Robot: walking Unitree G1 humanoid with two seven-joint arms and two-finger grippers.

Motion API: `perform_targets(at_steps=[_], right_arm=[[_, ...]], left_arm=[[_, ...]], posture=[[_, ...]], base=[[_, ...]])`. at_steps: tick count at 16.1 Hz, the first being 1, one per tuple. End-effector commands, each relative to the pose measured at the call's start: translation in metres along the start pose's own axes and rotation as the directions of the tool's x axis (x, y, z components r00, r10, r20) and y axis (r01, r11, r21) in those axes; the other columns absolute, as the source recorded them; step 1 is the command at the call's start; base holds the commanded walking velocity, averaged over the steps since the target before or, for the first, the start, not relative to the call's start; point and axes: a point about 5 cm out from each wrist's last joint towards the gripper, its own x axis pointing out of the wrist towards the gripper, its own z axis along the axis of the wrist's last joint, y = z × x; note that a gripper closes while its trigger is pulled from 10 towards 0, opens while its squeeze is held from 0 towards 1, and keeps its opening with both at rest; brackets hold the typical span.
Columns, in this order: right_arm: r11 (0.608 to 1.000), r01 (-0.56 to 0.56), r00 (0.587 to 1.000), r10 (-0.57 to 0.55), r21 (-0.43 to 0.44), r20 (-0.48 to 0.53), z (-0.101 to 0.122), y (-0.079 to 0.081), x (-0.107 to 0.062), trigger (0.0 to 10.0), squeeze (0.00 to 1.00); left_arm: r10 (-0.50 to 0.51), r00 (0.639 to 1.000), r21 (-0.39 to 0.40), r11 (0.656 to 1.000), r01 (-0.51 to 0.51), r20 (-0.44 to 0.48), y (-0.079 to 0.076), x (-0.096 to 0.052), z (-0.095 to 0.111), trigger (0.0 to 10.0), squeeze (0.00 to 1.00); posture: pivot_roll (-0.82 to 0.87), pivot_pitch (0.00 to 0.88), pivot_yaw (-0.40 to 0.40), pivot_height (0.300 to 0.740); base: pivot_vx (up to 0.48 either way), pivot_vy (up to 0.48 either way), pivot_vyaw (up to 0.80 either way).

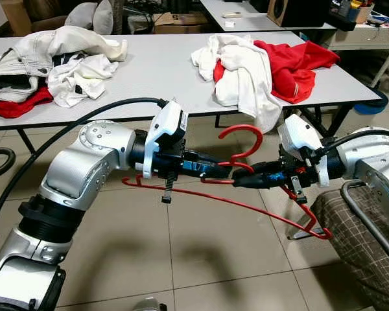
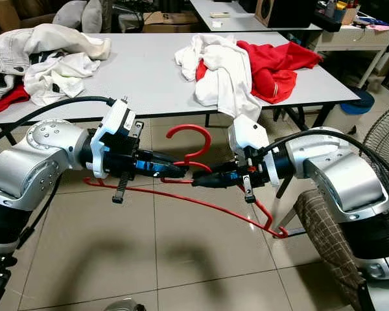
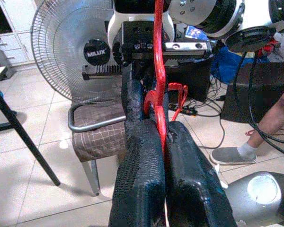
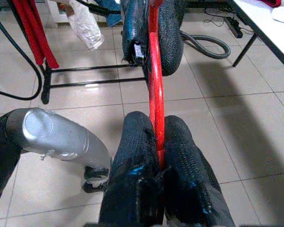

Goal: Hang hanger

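Both arms are stretched out over the tiled floor [image 1: 201, 259], meeting in the middle with a red hanger [image 1: 246, 206] held between them. The left gripper [image 1: 225, 170] has its two black fingers pinched on the hanger's neck just below the hook, and the right gripper [image 1: 241, 179] comes in from the opposite side, fingers pressed onto the same stretch of red wire — the two sets of fingertips almost touch. The hook curls upward between them, and the hanger's long bar slopes down toward the robot's right, ending near a chair with a checked seat [image 1: 356, 240].

Behind the arms stands a long grey table [image 1: 162, 71]. A heap of white and red clothes [image 1: 259, 68] lies on its right part, one white piece drooping over the front edge; another pile of pale garments [image 1: 52, 61] sits at the left end.

The left wrist view looks along its fingers [image 3: 137, 179] clamped on the red wire and takes in a standing fan [image 3: 78, 47], the checked chair below it, and a person's leg in a grey shoe [image 3: 232, 155]. The right wrist view shows its own fingers [image 4: 137, 165] closed on the wire, the opposite fingers gripping further along, a grey hose [image 4: 206, 45] on the tiles and a black rack [image 4: 90, 75].
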Motion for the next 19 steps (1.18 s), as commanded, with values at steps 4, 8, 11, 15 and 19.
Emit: perform_targets(at_steps=[4,8,11,15,19], right_arm=[[0.997,0.073,0.996,-0.073,-0.008,-0.041,-0.001,-0.005,-0.021,10.0,1.00],[0.998,0.030,1.000,-0.030,0.046,-0.004,0.013,-0.004,-0.047,10.0,1.00],[0.999,-0.010,1.000,0.011,0.036,-0.018,0.014,0.000,-0.048,10.0,1.00],[0.999,0.031,0.995,-0.032,-0.009,-0.091,0.003,-0.006,-0.029,10.0,1.00],[1.000,0.001,0.997,-0.003,-0.025,-0.082,0.005,-0.009,-0.020,10.0,1.00]], left_arm=[[-0.008,0.999,0.034,0.999,0.009,-0.043,0.002,-0.003,0.002,0.0,0.00],[0.034,0.996,0.038,0.999,-0.030,-0.088,0.004,-0.005,-0.005,0.0,0.00],[0.059,0.994,0.039,0.998,-0.056,-0.087,0.005,-0.004,-0.007,0.0,0.00],[0.051,0.997,0.044,0.998,-0.049,-0.065,0.004,-0.002,-0.004,0.0,0.00],[0.008,0.998,0.055,0.998,-0.005,-0.059,0.001,0.003,0.001,0.0,0.00]], posture=[[-0.05,0.000,-0.004,0.740],[-0.05,0.000,-0.011,0.740],[-0.05,0.000,-0.014,0.740],[-0.05,0.000,-0.015,0.740],[-0.05,0.000,-0.007,0.740]], base=[[0.000,0.000,0.00],[0.000,0.000,0.00],[0.000,0.000,0.00],[0.000,0.000,0.00],[0.000,0.000,0.00]])
